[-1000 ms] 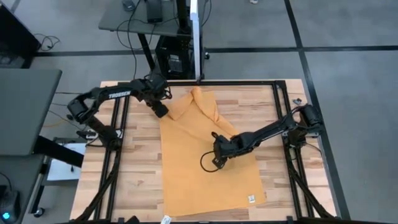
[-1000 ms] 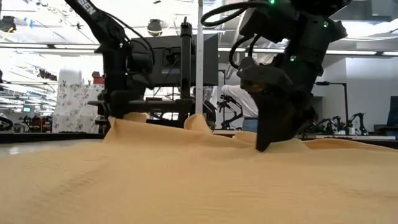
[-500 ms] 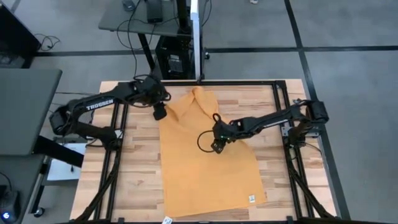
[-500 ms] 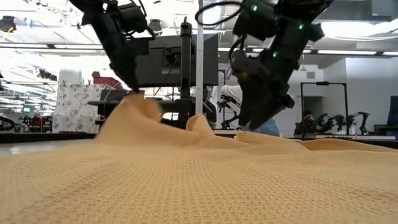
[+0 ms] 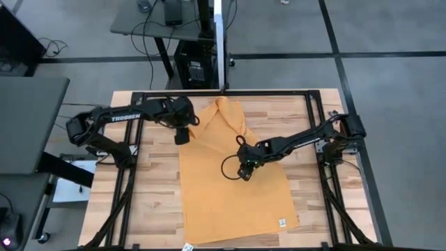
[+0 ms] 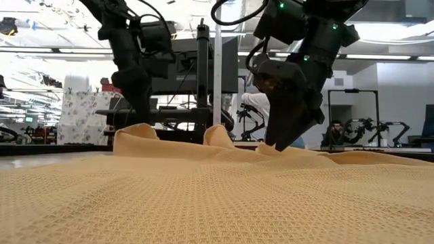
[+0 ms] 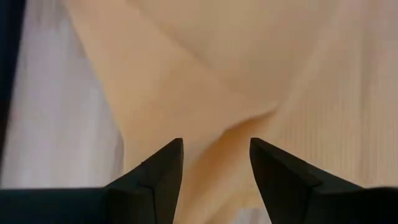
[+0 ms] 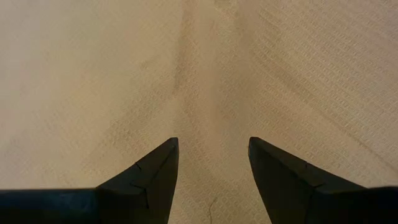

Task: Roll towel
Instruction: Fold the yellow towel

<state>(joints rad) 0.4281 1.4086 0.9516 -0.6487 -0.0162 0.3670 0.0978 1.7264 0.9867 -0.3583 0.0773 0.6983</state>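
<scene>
Having let go of the lifted far-left corner, the left gripper (image 5: 182,135) hangs open and empty above it, and the peak has slumped. Thin waffle-weave mustard towel (image 5: 230,185) lies mid-table, folded at its far end; right gripper (image 5: 245,170) hovers open, empty, over its middle

A robotics lab: a wooden table (image 5: 160,202) in a black frame stands on grey tiled floor, a cabled equipment stand (image 5: 191,63) sits at top centre, and more robot arms (image 6: 380,129) line the bright background.
</scene>
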